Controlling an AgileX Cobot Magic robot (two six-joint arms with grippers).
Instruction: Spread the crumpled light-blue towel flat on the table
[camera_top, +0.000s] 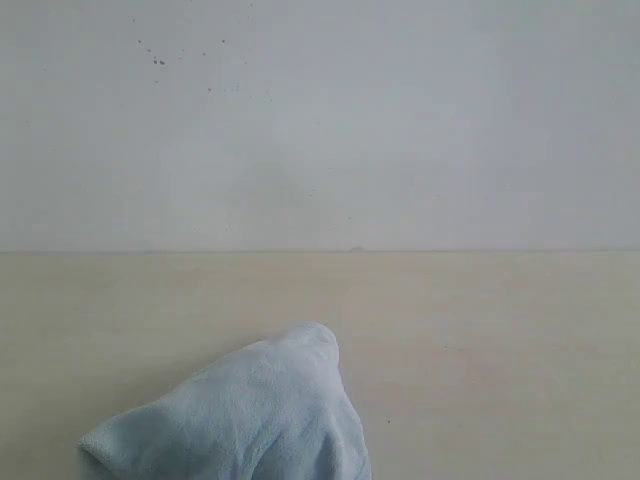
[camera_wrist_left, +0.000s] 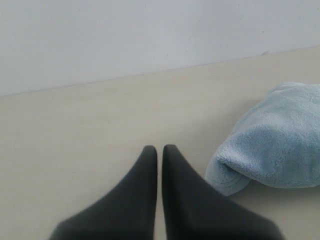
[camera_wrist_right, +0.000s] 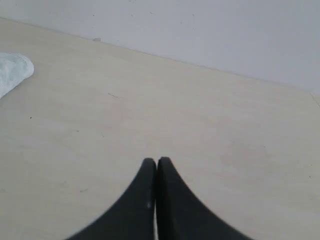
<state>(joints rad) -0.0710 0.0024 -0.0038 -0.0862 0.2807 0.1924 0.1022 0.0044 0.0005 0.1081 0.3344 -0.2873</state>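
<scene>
The light-blue towel (camera_top: 245, 415) lies crumpled in a heap at the front of the beige table (camera_top: 480, 320), left of centre, cut off by the lower edge of the exterior view. Neither arm shows in that view. In the left wrist view my left gripper (camera_wrist_left: 159, 149) is shut with nothing in it, hovering over bare table a short way from the towel (camera_wrist_left: 272, 140). My right gripper (camera_wrist_right: 156, 161) is shut and empty too, over bare table far from the towel (camera_wrist_right: 12, 70), of which only a corner shows.
A grey-white wall (camera_top: 320, 120) rises along the table's far edge. Bare tabletop (camera_wrist_right: 200, 115) stretches to the right of the towel and behind it.
</scene>
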